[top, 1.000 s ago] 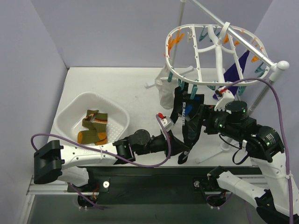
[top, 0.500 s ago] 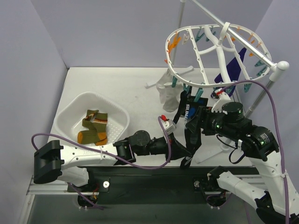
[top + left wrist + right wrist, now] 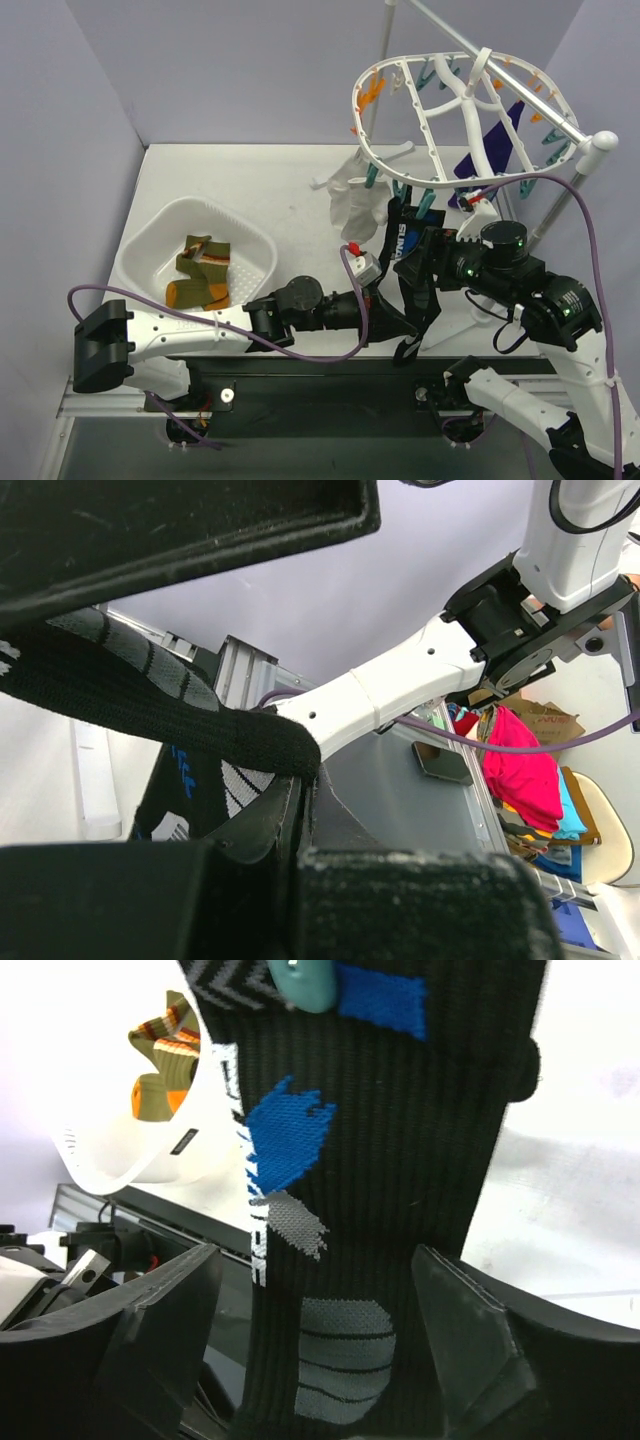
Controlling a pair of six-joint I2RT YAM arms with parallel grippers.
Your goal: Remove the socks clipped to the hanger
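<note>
The white oval hanger point(image 3: 432, 120) hangs at the upper right, with teal and orange clips. A black sock point(image 3: 405, 262) with white print hangs from a teal clip point(image 3: 300, 982). My left gripper point(image 3: 398, 326) is shut on this sock's lower part, which drapes over the jaws in the left wrist view point(image 3: 150, 695). My right gripper point(image 3: 418, 258) is open, its fingers point(image 3: 165, 1305) standing either side of the sock point(image 3: 385, 1160) without pinching it. A white sock point(image 3: 352, 202) and a dark purple sock point(image 3: 492, 140) also hang from the hanger.
A white perforated tub point(image 3: 140, 250) at the left holds orange-brown patterned socks point(image 3: 202, 272); it also shows in the right wrist view point(image 3: 130, 1155). The hanger's white stand pole point(image 3: 560, 210) and its feet stand on the table at the right.
My left gripper has moved right and toward the near edge with the black sock's lower end. The hanger has swung a little, and my right gripper has barely moved.
</note>
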